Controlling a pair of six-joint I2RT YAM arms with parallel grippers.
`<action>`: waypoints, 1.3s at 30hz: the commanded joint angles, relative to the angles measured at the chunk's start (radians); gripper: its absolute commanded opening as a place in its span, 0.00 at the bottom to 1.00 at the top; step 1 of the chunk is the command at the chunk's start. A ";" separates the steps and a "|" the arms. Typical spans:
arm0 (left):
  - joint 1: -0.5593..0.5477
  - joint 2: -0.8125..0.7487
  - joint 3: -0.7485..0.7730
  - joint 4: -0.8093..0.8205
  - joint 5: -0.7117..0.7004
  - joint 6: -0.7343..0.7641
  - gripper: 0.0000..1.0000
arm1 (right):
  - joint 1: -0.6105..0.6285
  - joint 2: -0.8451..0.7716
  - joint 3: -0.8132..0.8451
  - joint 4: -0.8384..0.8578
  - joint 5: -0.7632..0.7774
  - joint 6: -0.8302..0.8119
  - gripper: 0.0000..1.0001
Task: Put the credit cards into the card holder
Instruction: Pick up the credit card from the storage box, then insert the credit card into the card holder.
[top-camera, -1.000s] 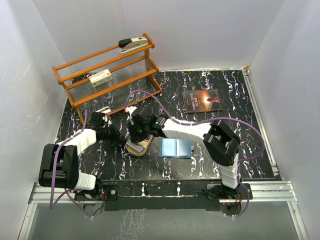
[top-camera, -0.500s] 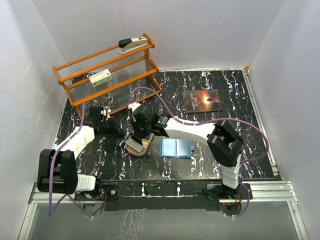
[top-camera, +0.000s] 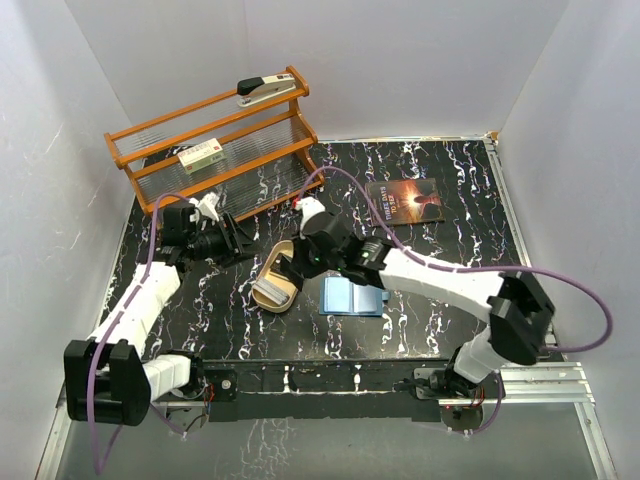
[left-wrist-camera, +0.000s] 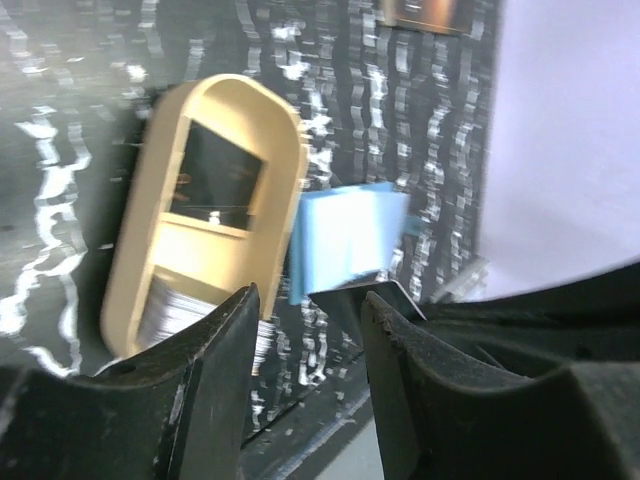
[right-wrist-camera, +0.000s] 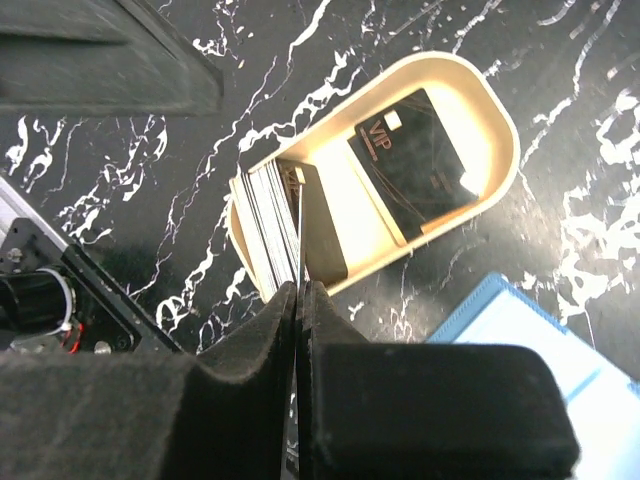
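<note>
Edgewise in right pincer (right-wrist-camera: 300, 292), one card (right-wrist-camera: 300, 245)

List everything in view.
Orange wooden shelf rack: one, orange, back left.
Long black-and-white stapler: one, black-white, atop rack.
White-green box: one, white-green, lower rack shelf.
Dark rectangular book: one, orange glow, back right.
Tan oblong tray: one, tan, centre.
Thin greyish-white cards: stack, greyish-white, tray's near end.
Black VIP card: one, black, tray's far end.
Blue folding card holder: one, blue, right of tray.
Marbled table: one, black, underneath.
Left tool: one, black, open, between rack and tray.
Right tool: one, black, shut on a stack card.
</note>
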 joint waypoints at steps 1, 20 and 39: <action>-0.009 -0.067 -0.040 0.146 0.253 -0.109 0.45 | -0.007 -0.158 -0.109 0.087 0.064 0.139 0.00; -0.292 -0.108 -0.248 0.945 0.198 -0.740 0.55 | -0.006 -0.721 -0.484 0.416 0.237 0.545 0.00; -0.383 0.037 -0.223 1.240 0.159 -0.881 0.00 | -0.007 -0.709 -0.522 0.451 0.241 0.578 0.02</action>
